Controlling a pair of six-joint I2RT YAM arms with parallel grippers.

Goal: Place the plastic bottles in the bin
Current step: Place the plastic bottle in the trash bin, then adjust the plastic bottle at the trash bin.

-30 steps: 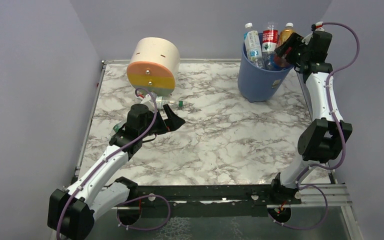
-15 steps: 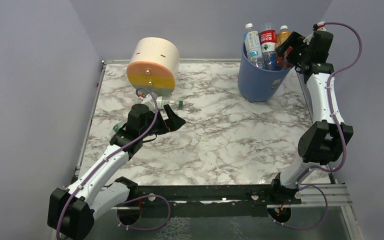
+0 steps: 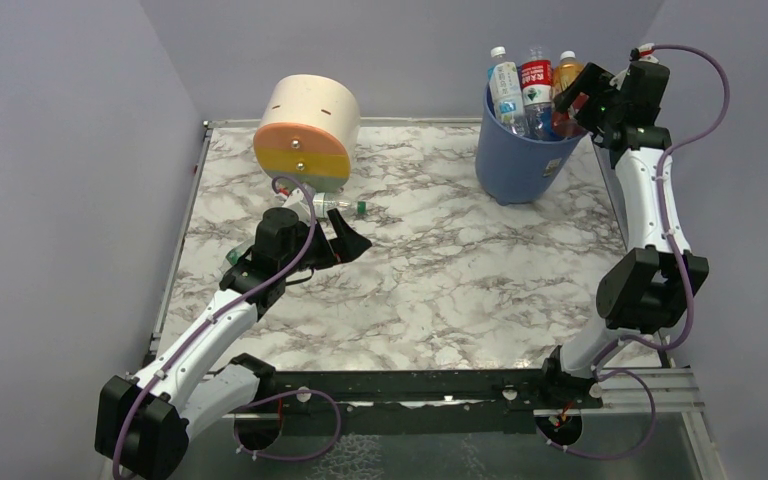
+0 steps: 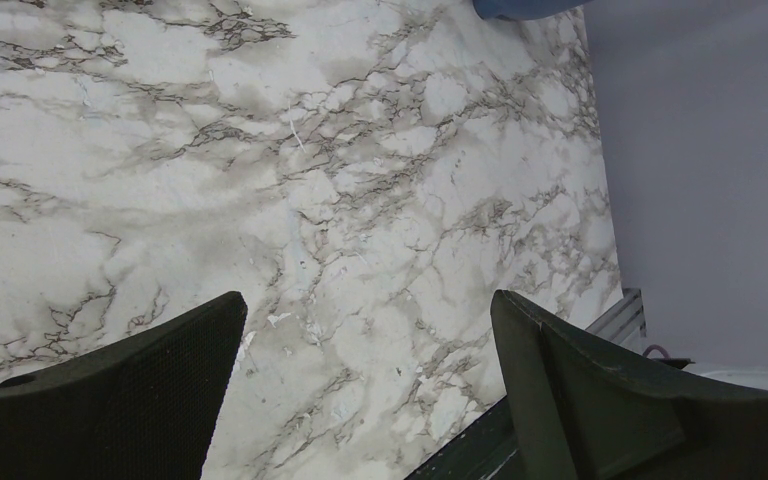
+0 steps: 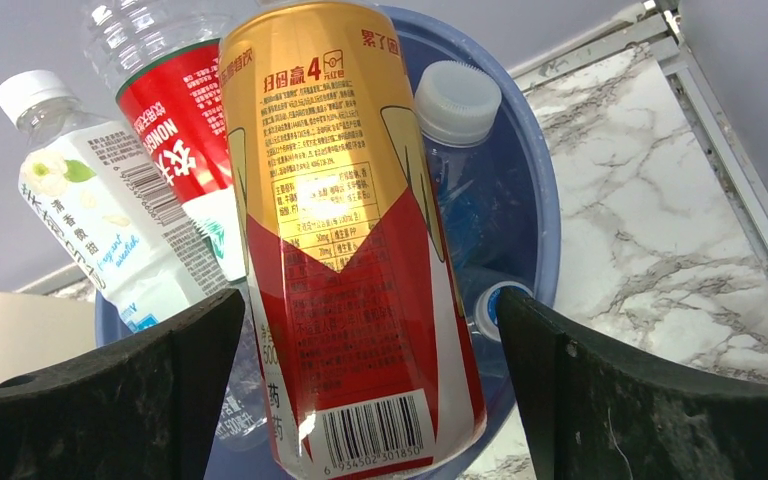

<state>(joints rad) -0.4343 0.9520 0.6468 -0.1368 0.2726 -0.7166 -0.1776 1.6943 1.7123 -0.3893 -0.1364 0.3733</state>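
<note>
The blue bin [image 3: 516, 160] stands at the back right with several plastic bottles upright in it: a white-labelled one [image 3: 505, 88], a red-labelled one [image 3: 538, 78] and an orange-tinted one [image 3: 566, 74]. My right gripper [image 3: 574, 96] hovers at the bin's right rim, open. In the right wrist view the orange bottle [image 5: 350, 230] stands between the spread fingers of this gripper [image 5: 365, 305], with a gap on each side. Another clear bottle with a green cap [image 3: 338, 207] lies on the table by my left gripper [image 3: 346, 242], which is open [image 4: 365, 300] over bare marble.
A cream, orange and yellow cylinder [image 3: 307, 130] lies on its side at the back left, just behind the loose bottle. A small green-tipped item [image 3: 232, 257] shows beside the left arm. Grey walls close in the table on three sides.
My right gripper's jaws have spread apart and let go of the orange bottle, which now stands in the bin. The left arm has not moved.
</note>
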